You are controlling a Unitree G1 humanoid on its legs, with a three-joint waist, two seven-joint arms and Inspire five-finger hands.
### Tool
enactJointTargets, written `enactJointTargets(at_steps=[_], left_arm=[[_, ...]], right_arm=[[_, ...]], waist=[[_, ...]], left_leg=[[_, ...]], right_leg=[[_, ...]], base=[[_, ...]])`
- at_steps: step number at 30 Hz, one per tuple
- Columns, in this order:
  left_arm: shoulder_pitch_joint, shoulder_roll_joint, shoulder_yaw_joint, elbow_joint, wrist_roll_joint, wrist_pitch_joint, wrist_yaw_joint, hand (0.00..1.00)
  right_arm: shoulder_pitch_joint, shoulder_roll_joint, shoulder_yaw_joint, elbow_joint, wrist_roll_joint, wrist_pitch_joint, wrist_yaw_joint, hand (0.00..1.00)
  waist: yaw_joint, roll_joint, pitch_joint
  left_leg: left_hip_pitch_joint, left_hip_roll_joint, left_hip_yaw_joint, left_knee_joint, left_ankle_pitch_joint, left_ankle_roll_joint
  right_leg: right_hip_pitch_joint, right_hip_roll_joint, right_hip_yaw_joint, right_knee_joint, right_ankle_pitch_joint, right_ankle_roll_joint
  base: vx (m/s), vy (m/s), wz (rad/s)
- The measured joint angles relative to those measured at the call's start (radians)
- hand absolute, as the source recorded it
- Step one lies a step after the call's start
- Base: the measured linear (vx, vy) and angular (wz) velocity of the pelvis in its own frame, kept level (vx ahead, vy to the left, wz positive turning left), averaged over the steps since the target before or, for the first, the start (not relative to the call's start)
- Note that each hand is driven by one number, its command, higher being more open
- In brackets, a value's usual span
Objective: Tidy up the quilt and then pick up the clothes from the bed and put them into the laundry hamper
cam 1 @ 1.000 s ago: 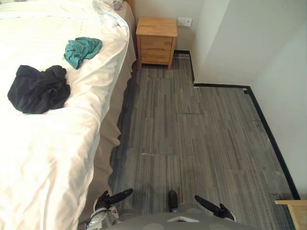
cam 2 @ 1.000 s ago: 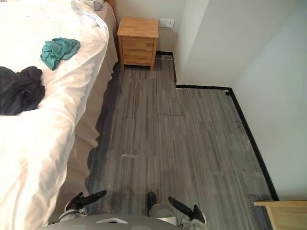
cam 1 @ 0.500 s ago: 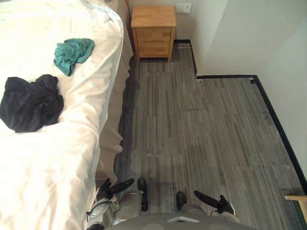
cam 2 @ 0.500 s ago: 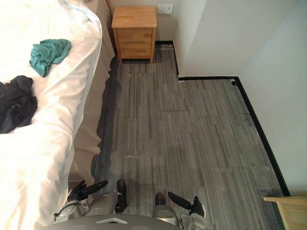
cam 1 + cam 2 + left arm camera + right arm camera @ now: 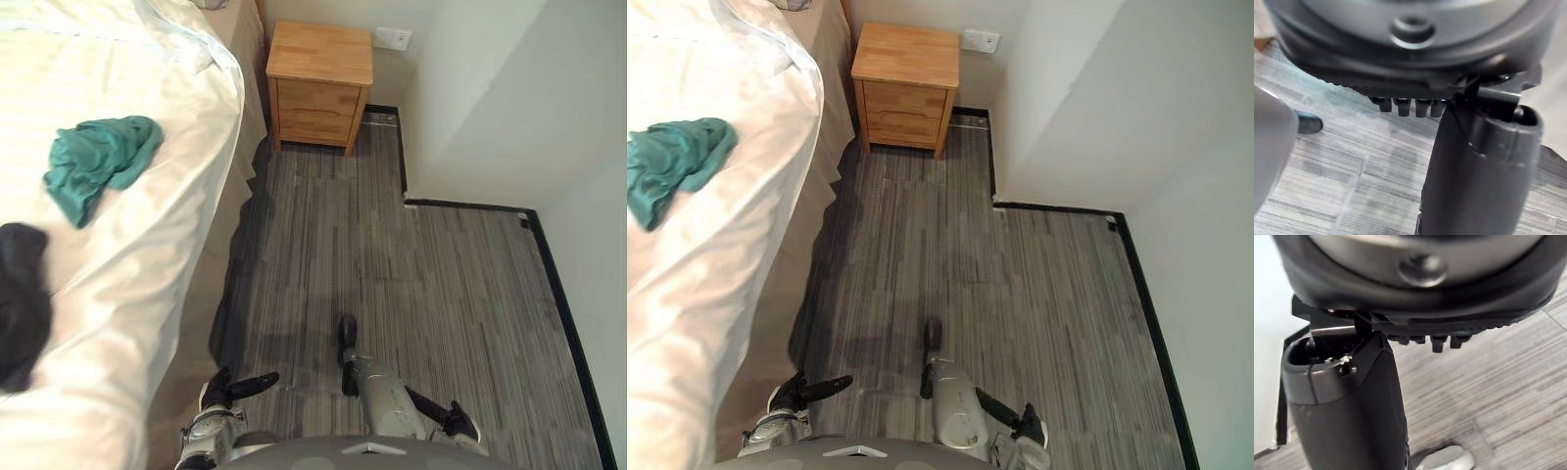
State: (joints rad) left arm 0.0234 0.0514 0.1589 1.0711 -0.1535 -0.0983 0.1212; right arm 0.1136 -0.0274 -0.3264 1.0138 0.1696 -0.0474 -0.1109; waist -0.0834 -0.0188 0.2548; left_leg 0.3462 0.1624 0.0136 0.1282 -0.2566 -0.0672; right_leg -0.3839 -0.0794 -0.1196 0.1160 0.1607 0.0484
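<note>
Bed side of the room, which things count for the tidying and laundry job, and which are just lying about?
Job: white quilt, teal garment, black garment; left hand and right hand, open, empty.
Lying about: wooden nightstand, wall socket.

**A bedroom, no doubt about it**

Just beside the left hand [image 5: 235, 385], on its outer side, runs a bed [image 5: 59, 39] under a white quilt [image 5: 127, 255], with a beige bed skirt [image 5: 211, 259] hanging to the grey striped floor [image 5: 392, 255]. Up on the quilt, ahead of that hand, lie a teal garment [image 5: 98, 166] and a black garment [image 5: 20, 304]. Well ahead of the hand a wooden nightstand [image 5: 318, 83] stands by the bed's head, with a wall socket [image 5: 398, 38] near it. White walls [image 5: 490, 88] and black skirting [image 5: 551, 279] close it in.
</note>
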Motion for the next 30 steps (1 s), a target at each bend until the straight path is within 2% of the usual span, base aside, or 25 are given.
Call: enactJointTargets(at_steps=[1,2,3,4,5,6,7,9,10,12,13,14,15,16,17,19,21,22,23,24,25,26,27,28,30], left_arm=[[-0.006,-0.015,0.02,0.001,0.007,0.0,-0.001,1.0],[-0.018,-0.044,0.05,0.005,0.008,-0.003,-0.001,1.0],[-0.019,-0.063,0.08,0.004,0.009,-0.011,-0.003,1.0],[-0.019,-0.073,0.096,-0.003,0.011,-0.015,-0.014,1.0],[-0.019,-0.078,0.1,-0.008,0.011,-0.017,-0.015,1.0],[-0.019,-0.087,0.108,-0.028,0.007,-0.026,-0.019,1.0],[-0.019,-0.091,0.112,-0.045,0.004,-0.031,-0.019,1.0],[-0.021,-0.088,0.111,-0.072,-0.005,-0.033,-0.015,1.0],[-0.022,-0.088,0.112,-0.08,-0.02,-0.035,-0.013,1.0],[-0.024,-0.088,0.109,-0.083,-0.041,-0.046,-0.012,1.0],[-0.024,-0.087,0.095,-0.083,-0.043,-0.052,-0.007,1.0],[-0.02,-0.089,0.078,-0.08,-0.043,-0.052,-0.002,1.0],[-0.017,-0.089,0.071,-0.077,-0.043,-0.05,0.001,1.0],[-0.016,-0.082,0.064,-0.06,-0.043,-0.05,0.005,1.0],[-0.015,-0.079,0.062,-0.057,-0.042,-0.049,0.008,1.0],[-0.006,-0.055,0.064,-0.046,-0.042,-0.049,0.011,1.0],[0.02,-0.048,0.083,-0.02,-0.075,-0.037,0.018,1.0],[0.018,-0.047,0.089,-0.01,-0.082,-0.025,0.021,1.0],[0.019,-0.042,0.086,0.001,-0.081,-0.019,0.02,1.0],[0.02,-0.03,0.08,0.002,-0.077,-0.006,0.018,1.0],[0.022,-0.022,0.073,0.009,-0.072,-0.001,0.018,1.0],[0.022,-0.004,0.059,0.021,-0.063,0.014,0.017,1.0],[0.022,-0.003,0.058,0.021,-0.06,0.017,0.017,1.0],[0.022,-0.003,0.058,0.022,-0.049,0.02,0.02,1.0],[0.021,-0.001,0.048,0.021,-0.026,0.02,0.018,1.0]], right_arm=[[-0.012,-0.007,-0.007,0.004,-0.002,0.001,0.004,1.0],[-0.033,-0.013,-0.019,0.011,-0.004,0.0,0.005,1.0],[-0.048,-0.011,-0.025,0.012,-0.006,0.0,0.002,1.0],[-0.048,-0.014,-0.027,0.011,-0.01,-0.001,0.005,1.0],[-0.047,-0.016,-0.027,0.011,-0.011,-0.001,0.004,1.0],[-0.043,-0.02,-0.017,0.009,-0.027,0.003,-0.002,1.0],[-0.04,-0.027,-0.001,0.009,-0.048,0.004,-0.004,1.0],[-0.042,-0.046,0.035,0.013,-0.054,0.004,-0.007,1.0],[-0.053,-0.047,0.037,0.012,-0.072,0.004,-0.008,1.0],[-0.082,-0.049,0.055,0.014,-0.086,0.004,-0.007,1.0],[-0.1,-0.047,0.073,0.014,-0.086,0.007,-0.007,1.0],[-0.109,-0.049,0.094,0.014,-0.085,0.007,-0.007,1.0],[-0.112,-0.049,0.101,0.014,-0.085,0.01,-0.007,1.0],[-0.113,-0.039,0.102,0.015,-0.085,0.013,-0.006,1.0],[-0.124,-0.031,0.104,0.019,-0.086,0.018,0.0,1.0],[-0.139,-0.01,0.103,0.03,-0.085,0.018,-0.003,1.0],[-0.141,-0.003,0.097,0.041,-0.085,0.019,-0.002,1.0],[-0.142,-0.005,0.084,0.039,-0.084,0.019,-0.002,1.0],[-0.142,-0.007,0.066,0.031,-0.082,0.019,-0.003,1.0],[-0.14,-0.004,0.051,0.03,-0.074,0.015,-0.004,1.0],[-0.139,-0.001,0.044,0.03,-0.069,0.014,-0.004,1.0],[-0.131,0.01,0.021,0.03,-0.065,0.015,-0.005,1.0],[-0.128,0.012,0.013,0.03,-0.065,0.015,-0.006,1.0],[-0.128,0.015,-0.004,0.031,-0.065,0.015,-0.005,1.0],[-0.127,0.022,-0.03,0.031,-0.06,0.014,-0.006,1.0]], waist=[[0.0,0.017,0.006],[0.008,0.044,0.01],[0.01,0.048,0.011],[0.01,0.053,0.008],[0.01,0.057,0.007],[0.012,0.057,0.008],[0.02,0.057,0.008],[0.052,0.054,0.009],[0.063,0.05,0.011],[0.069,0.044,0.014],[0.077,0.048,0.012],[0.08,0.061,0.004],[0.081,0.071,-0.002],[0.081,0.067,-0.012],[0.097,0.065,-0.023],[0.12,0.045,-0.023],[0.12,0.033,-0.027],[0.111,0.036,-0.027],[0.102,0.039,-0.027],[0.098,0.031,-0.026],[0.093,0.03,-0.026],[0.077,0.013,-0.035],[0.075,0.011,-0.037],[0.07,0.011,-0.037],[0.064,0.01,-0.037]], left_leg=[[0.006,0.02,0.002,0.011,0.012,-0.018],[0.005,0.046,0.002,0.036,0.06,-0.021],[0.004,0.054,-0.026,0.08,0.11,-0.034],[-0.025,0.06,-0.068,0.167,0.124,-0.046],[-0.059,0.06,-0.088,0.228,0.136,-0.047],[-0.154,0.066,-0.113,0.417,0.154,-0.05],[-0.221,0.071,-0.113,0.556,0.146,-0.062],[-0.314,0.093,-0.032,0.696,0.093,-0.086],[-0.356,0.095,0.027,0.705,0.054,-0.077],[-0.416,0.077,0.105,0.637,0.016,-0.073],[-0.431,0.047,0.168,0.504,0.02,-0.066],[-0.435,0.023,0.248,0.347,0.064,-0.049],[-0.437,0.016,0.297,0.282,0.088,-0.028],[-0.413,-0.004,0.373,0.208,0.094,0.006],[-0.39,-0.038,0.375,0.14,0.111,0.034],[-0.367,-0.077,0.355,0.071,0.126,0.056],[-0.312,-0.114,0.337,0.0,0.133,0.067],[-0.282,-0.126,0.324,-0.035,0.135,0.07],[-0.24,-0.132,0.314,-0.067,0.135,0.072],[-0.203,-0.136,0.311,-0.08,0.129,0.079],[-0.19,-0.136,0.309,-0.082,0.127,0.081],[-0.158,-0.132,0.304,-0.09,0.126,0.081],[-0.145,-0.126,0.305,-0.097,0.125,0.078],[-0.126,-0.11,0.307,-0.1,0.115,0.062],[-0.111,-0.087,0.316,-0.1,0.102,0.038]], right_leg=[[-0.015,0.016,-0.004,0.059,0.022,-0.041],[-0.037,0.038,-0.012,0.152,-0.054,-0.072],[-0.032,0.044,-0.025,0.234,-0.118,-0.098],[0.018,0.047,-0.06,0.26,-0.179,-0.114],[0.051,0.051,-0.08,0.257,-0.202,-0.118],[0.118,0.056,-0.114,0.235,-0.244,-0.117],[0.171,0.066,-0.133,0.209,-0.263,-0.118],[0.278,0.079,-0.168,0.141,-0.266,-0.119],[0.341,0.077,-0.18,0.092,-0.266,-0.115],[0.406,0.06,-0.205,0.039,-0.266,-0.102],[0.428,0.039,-0.221,0.026,-0.274,-0.087],[0.446,0.025,-0.247,0.018,-0.285,-0.069],[0.456,0.021,-0.262,0.018,-0.292,-0.058],[0.476,0.003,-0.288,0.021,-0.304,-0.04],[0.472,-0.011,-0.291,0.019,-0.305,-0.032],[0.485,-0.029,-0.288,-0.003,-0.301,-0.027],[0.494,-0.061,-0.288,0.054,-0.326,0.01],[0.468,-0.083,-0.279,0.164,-0.352,0.028],[0.396,-0.118,-0.235,0.372,-0.362,0.029],[0.323,-0.149,-0.183,0.56,-0.368,0.037],[0.299,-0.163,-0.17,0.626,-0.369,0.038],[0.262,-0.187,-0.183,0.707,-0.381,0.02],[0.254,-0.188,-0.189,0.707,-0.389,0.008],[0.236,-0.188,-0.207,0.674,-0.398,-0.006],[0.207,-0.175,-0.211,0.548,-0.396,-0.004]], base=[[0.77,-0.461,0.3],[0.64,-0.423,0.04],[0.86,-0.551,0.19],[0.59,-0.364,0.44],[0.49,-0.298,0.81],[0.35,-0.22,0.85],[0.52,-0.3,0.85],[0.35,-0.167,0.45],[0.31,-0.132,0.39],[0.26,-0.074,0.43],[0.25,0.051,0.51],[0.25,0.09,0.57],[0.33,0.139,0.87],[0.32,0.14,0.87],[0.32,0.121,0.75],[0.28,0.115,0.4],[0.26,0.125,0.38],[0.22,0.119,0.38],[0.28,0.146,0.4],[0.26,0.124,0.31],[0.26,0.061,0.45],[0.19,-0.004,0.4],[0.29,-0.05,0.35],[0.23,-0.072,0.07],[0.24,-0.152,-0.09]])
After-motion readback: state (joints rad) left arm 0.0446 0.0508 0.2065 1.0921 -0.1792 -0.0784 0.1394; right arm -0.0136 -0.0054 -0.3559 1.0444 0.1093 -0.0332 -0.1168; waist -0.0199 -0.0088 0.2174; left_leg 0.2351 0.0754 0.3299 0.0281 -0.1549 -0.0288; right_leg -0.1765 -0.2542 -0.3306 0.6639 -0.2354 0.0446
